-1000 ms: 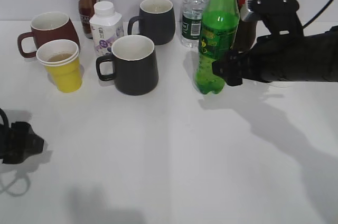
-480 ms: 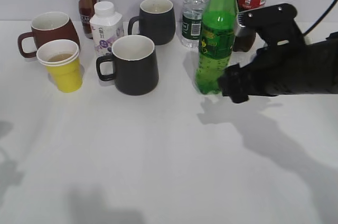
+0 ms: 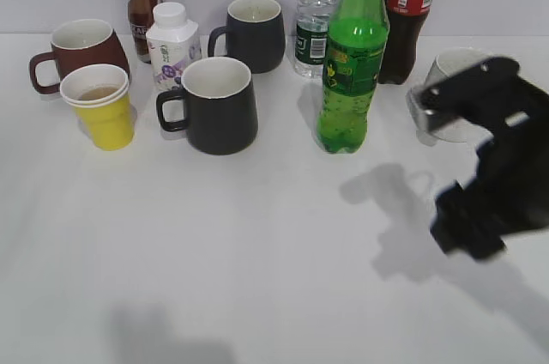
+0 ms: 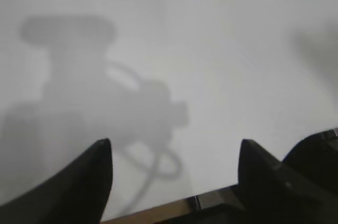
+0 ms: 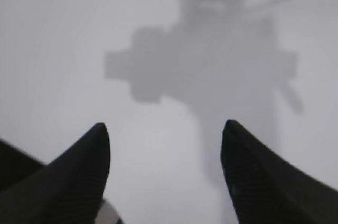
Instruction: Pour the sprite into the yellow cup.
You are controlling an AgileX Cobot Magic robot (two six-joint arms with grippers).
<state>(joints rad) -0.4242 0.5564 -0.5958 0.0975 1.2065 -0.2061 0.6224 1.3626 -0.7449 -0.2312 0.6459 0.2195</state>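
sprite (image 3: 352,55) upright, yellow cup (image 3: 100,106) far left

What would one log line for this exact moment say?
sprite: upright on table, cap on, ungripped | yellow cup: far left, holds some liquid | right gripper: open, empty | left gripper: open, empty
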